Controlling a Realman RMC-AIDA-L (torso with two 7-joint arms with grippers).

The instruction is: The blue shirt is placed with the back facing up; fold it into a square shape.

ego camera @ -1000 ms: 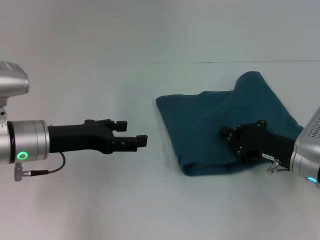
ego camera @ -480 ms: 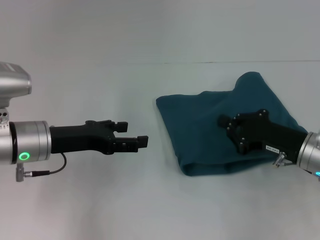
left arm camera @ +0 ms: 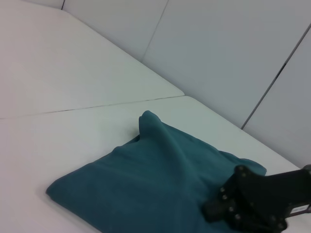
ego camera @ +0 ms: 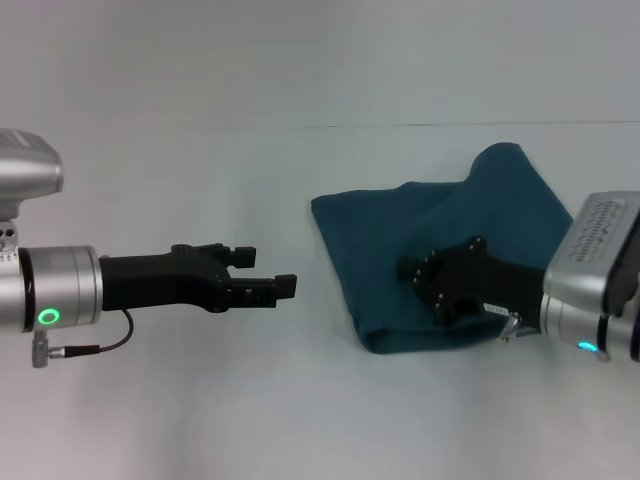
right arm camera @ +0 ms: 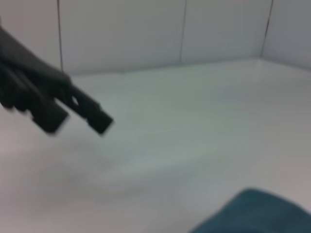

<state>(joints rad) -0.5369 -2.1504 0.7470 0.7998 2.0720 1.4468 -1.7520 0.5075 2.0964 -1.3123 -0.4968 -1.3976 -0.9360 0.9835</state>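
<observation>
The folded dark teal-blue fabric shirt (ego camera: 440,255) lies under the right gripper (ego camera: 415,275) (finger state hidden); the left gripper (ego camera: 268,274), fingers spread, hovers well apart.

From my station I see a white table top (ego camera: 300,410) spreading under and all around the left gripper (ego camera: 270,268), matte and evenly lit, with only soft, faint shadows on it. Well beyond the gripper's tips a thin dark seam (ego camera: 450,124) runs straight across the surface; the left wrist view shows the same seam (left arm camera: 97,107). Past the table's far edge stands a pale grey panelled wall (left arm camera: 218,48), its panels divided by narrow dark joints (left arm camera: 279,77), and the right wrist view shows more such panels (right arm camera: 121,34).
</observation>
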